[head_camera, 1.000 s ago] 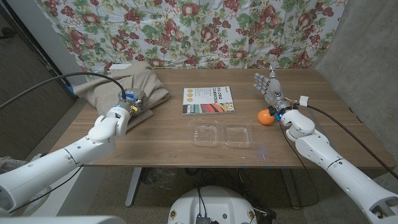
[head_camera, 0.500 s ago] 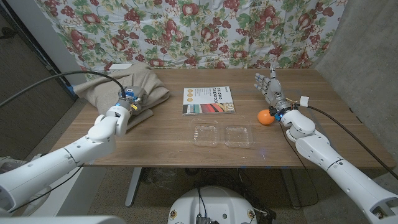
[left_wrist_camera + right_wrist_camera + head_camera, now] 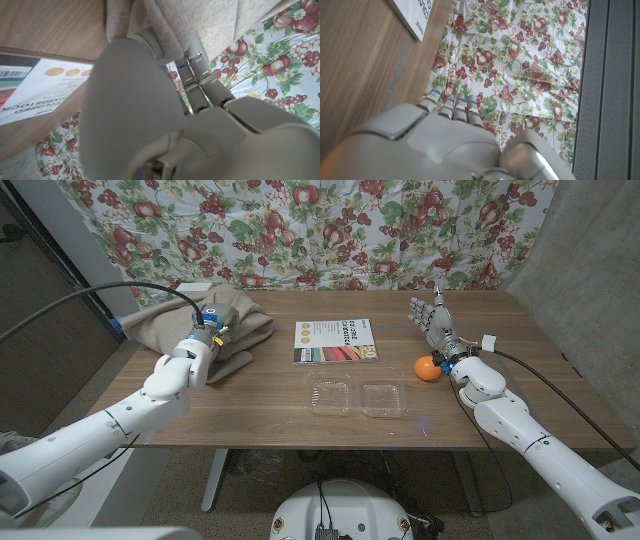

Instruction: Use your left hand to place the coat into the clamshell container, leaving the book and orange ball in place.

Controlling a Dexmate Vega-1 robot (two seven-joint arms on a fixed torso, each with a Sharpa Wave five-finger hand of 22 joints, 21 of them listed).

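Observation:
The beige coat (image 3: 235, 320) lies bunched at the table's back left. My left hand (image 3: 203, 342) grips a fold of it and holds that fold a little above the table. In the left wrist view the coat's cloth (image 3: 210, 25) drapes over my left hand (image 3: 145, 115). The clear clamshell container (image 3: 360, 397) lies open at the table's middle front. Behind it is the book (image 3: 336, 340), also seen as the book (image 3: 30, 95) in the left wrist view. The orange ball (image 3: 427, 367) sits beside my right hand (image 3: 436, 325), which stands upright, fingers apart, holding nothing.
A fruit-patterned curtain (image 3: 330, 230) hangs behind the table. Bare wood (image 3: 270, 395) lies between the coat and the container. A black cable (image 3: 90, 310) arcs over my left arm. The right wrist view has my right hand (image 3: 435, 145) and the book's corner (image 3: 415, 15).
My left hand has risen and moved back a little with the coat's fold in it, and the cloth has bunched higher. The right hand, ball, book and container have stayed put.

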